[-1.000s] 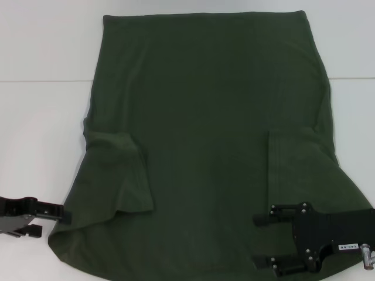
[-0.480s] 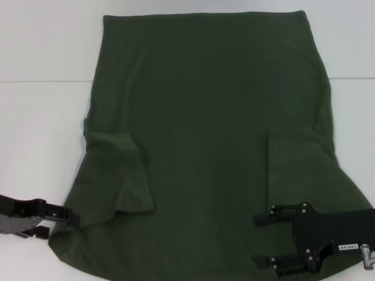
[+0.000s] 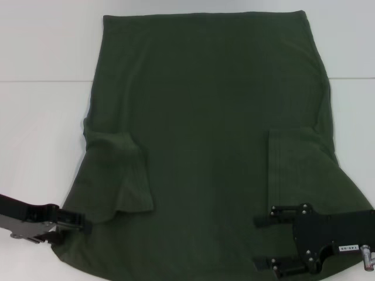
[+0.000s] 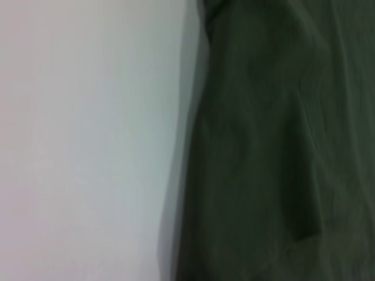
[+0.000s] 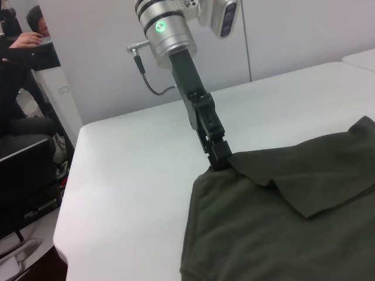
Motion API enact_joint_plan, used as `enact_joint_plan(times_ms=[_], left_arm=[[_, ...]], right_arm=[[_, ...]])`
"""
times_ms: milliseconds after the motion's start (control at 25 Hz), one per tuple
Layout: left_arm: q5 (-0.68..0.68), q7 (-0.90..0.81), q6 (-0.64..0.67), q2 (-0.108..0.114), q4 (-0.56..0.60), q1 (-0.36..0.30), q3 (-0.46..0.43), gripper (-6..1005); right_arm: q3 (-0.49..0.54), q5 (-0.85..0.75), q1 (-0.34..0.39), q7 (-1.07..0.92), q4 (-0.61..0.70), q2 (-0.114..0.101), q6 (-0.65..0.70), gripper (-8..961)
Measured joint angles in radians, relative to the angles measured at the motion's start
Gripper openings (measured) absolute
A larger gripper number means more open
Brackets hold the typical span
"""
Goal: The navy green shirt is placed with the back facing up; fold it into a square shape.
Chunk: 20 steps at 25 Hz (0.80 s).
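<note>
Now navy green shirt (image 3: 205,146) flat on white table (image 3: 41,146), sleeves folded in. Left gripper (image 3: 79,222) touching near-left corner, fingers open. Right gripper (image 3: 262,241) spread above near-right shoulder. Risk: uneven corner grabs skew fold, cloth bunches.

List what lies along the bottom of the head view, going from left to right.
Left gripper at the shirt's near left edge → folded-in left sleeve of the dark olive-green cloth T-shirt → folded-in right sleeve → right gripper, its fingers spread over the cloth, all on the white table.
</note>
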State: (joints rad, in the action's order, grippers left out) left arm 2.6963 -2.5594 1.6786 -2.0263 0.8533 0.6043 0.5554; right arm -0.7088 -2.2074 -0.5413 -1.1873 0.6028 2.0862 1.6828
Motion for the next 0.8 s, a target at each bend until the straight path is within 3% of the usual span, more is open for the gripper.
enact_joint_plan(times_ms=[520, 800], left_arm=[[0.035, -0.034, 0.038, 0.010, 0.081, 0.002, 0.011, 892], [0.055, -0.083, 0.036, 0.005, 0.085, 0.007, 0.050, 891]], right_arm=[[0.006, 0.000, 0.000, 0.000, 0.002, 0.000, 0.003, 830], [0.006, 0.001, -0.003, 0.000, 0.004, -0.002, 0.003, 829]])
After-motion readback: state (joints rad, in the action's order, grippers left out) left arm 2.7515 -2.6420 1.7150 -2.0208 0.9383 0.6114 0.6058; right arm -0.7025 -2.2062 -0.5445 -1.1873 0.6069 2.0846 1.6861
